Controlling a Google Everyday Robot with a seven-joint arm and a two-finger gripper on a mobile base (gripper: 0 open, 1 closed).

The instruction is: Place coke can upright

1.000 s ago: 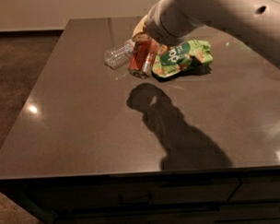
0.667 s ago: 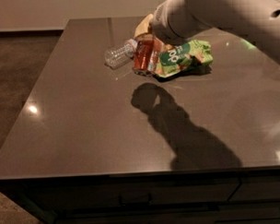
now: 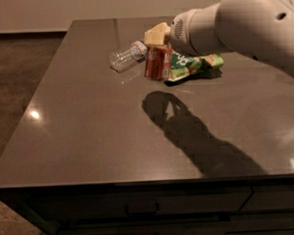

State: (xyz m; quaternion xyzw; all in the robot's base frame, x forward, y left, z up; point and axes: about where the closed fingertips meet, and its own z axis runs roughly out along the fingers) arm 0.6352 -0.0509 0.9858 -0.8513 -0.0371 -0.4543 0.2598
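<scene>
The coke can (image 3: 157,63) is red with silver ends and hangs nearly upright, slightly tilted, under my gripper (image 3: 156,38) at the far middle of the dark table (image 3: 89,131). The gripper's cream fingers (image 3: 154,35) close over the can's top. The can's shadow falls well in front of it, apart from its base, so it is held above the tabletop. My white arm (image 3: 240,24) reaches in from the upper right.
A clear plastic bottle (image 3: 127,55) lies on its side just left of the can. A green snack bag (image 3: 196,65) lies just right of it. The arm's shadow (image 3: 196,142) crosses the table's middle. The front edge has drawers (image 3: 140,206) below it.
The arm and the can have shifted slightly to the right and towards the camera, and the shadow has moved with them. The bottle and the bag have stayed put.
</scene>
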